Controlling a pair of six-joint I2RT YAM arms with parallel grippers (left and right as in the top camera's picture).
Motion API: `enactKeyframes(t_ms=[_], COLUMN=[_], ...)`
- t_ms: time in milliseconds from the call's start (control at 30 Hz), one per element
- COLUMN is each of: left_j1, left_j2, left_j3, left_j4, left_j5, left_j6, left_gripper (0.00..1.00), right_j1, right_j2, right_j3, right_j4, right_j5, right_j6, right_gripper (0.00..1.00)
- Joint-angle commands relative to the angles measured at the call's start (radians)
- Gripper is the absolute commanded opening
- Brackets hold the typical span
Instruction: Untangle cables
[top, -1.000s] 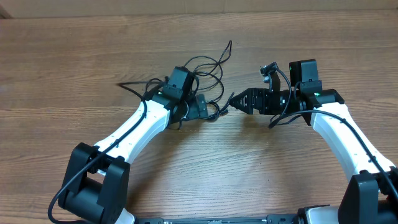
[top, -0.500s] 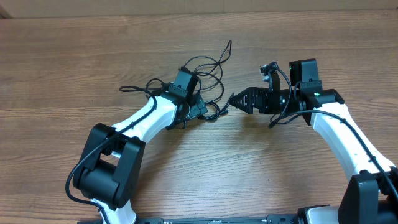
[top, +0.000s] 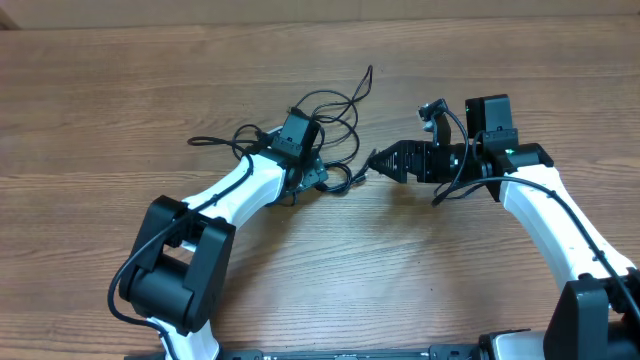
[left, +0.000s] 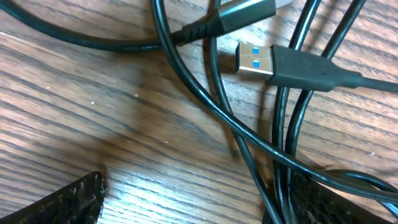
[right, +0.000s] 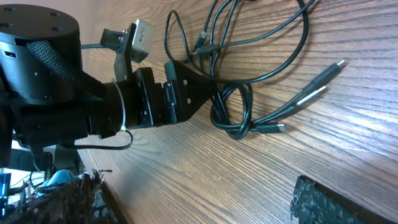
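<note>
Left gripper (top: 318, 176) has settled lower onto cables (top: 335, 105), knotted mid-table toward far side; jaws spread, straddling strands, nothing clamped. Right gripper (top: 377, 160) unmoved, spread, empty. We judge first grasp imminent.

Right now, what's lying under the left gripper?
Under the open left gripper, the wrist view shows black cables crossing on the wooden table, with a blue-tongued USB plug beside them. From overhead the gripper covers this crossing, so the strands beneath cannot be seen there.
</note>
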Motion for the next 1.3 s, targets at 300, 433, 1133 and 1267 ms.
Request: enactKeyframes(t_ms=[300,433,1133,1267], left_j1=[0.002,0.002,0.002,0.002], left_j2=[0.085,0.085,0.169,0.169], left_j3=[-0.008,-0.008,-0.008,-0.008], left_j4=[0.079,0.093,-0.013,-0.095], left_j5=[-0.038,-0.028,-0.031,-0.045], left_j6=[0.004,0.005,0.031,0.031], left_gripper=[0.95,0.95,0.91,0.91], right_j1=[0.005,0.005,0.005,0.005], right_j2=[0.001,0.001,0.001,0.001], right_j3=[0.006,0.006,0.006,0.006], right_j4=[0.01,0.019,0.023,0.028], right_j5=[0.003,0.003,-0.001,-0.002], right_j6=[0.0,0.0,0.001,0.001], right_gripper=[1.0,1.0,1.0,1.0])
